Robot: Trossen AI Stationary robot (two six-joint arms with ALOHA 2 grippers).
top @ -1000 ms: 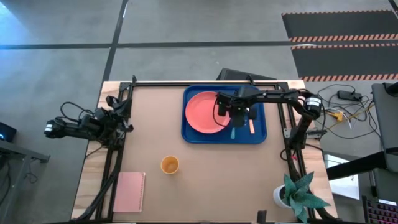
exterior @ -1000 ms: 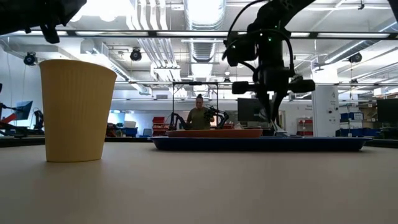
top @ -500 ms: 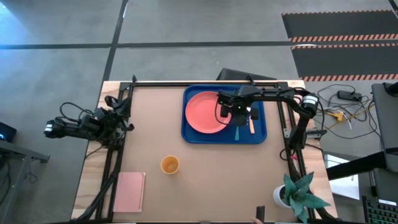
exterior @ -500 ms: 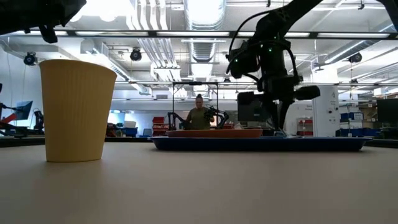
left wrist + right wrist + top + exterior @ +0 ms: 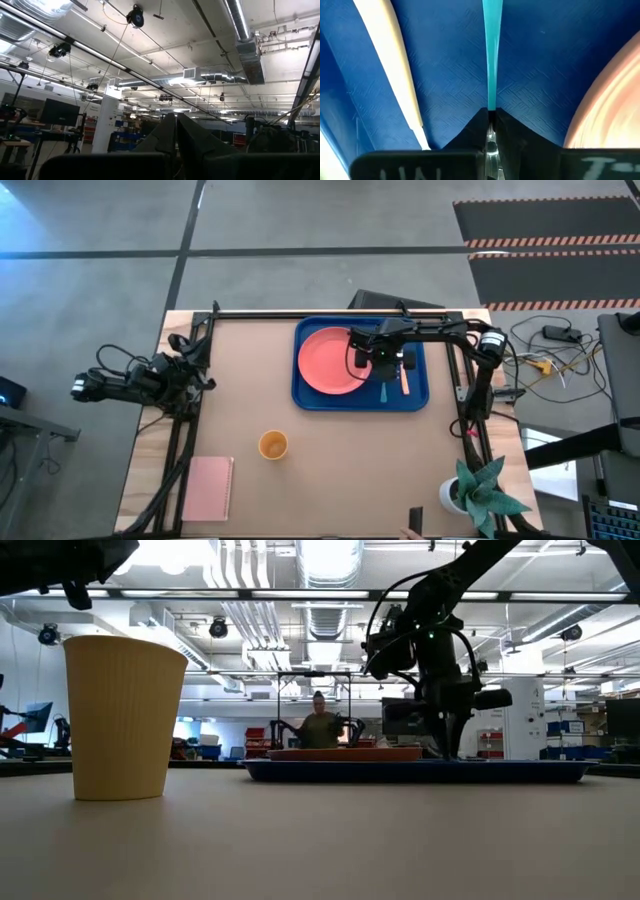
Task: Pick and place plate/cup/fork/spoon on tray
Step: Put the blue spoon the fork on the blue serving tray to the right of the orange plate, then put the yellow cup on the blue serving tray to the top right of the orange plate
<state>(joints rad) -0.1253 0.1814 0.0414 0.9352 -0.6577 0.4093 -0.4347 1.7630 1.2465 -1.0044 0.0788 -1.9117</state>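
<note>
The blue tray [image 5: 415, 402] lies at the table's far middle, with the coral plate [image 5: 328, 360] on its left half. My right gripper [image 5: 384, 368] stands over the tray's right half, shut on the spoon, whose light blue handle [image 5: 383, 392] points toward the near edge. The fork [image 5: 404, 380] lies on the tray floor just right of the spoon. The orange-yellow cup [image 5: 273, 445] stands upright on the table nearer the front, large at the left of the low view [image 5: 122, 715]. My left gripper [image 5: 176, 135] is shut and empty at the table's left edge. My right gripper pinches the spoon between its two fingers where the blue handle meets the metal part [image 5: 491, 116]. The fingers come from above, pointing down. The handle [image 5: 491, 55] runs straight out from the fingertips, close over the tray floor; whether it touches the floor, I cannot tell.
A pink notebook [image 5: 208, 487] lies at the near left corner. A potted plant [image 5: 478, 492] stands at the near right corner. Bare table lies between the cup and the tray. A person shows far behind the table in the low view [image 5: 320, 725].
My right gripper has gone a little toward the table's right edge and down toward the tray floor, staying shut on the spoon. The spoon's handle has shifted rightward, closer to the fork.
</note>
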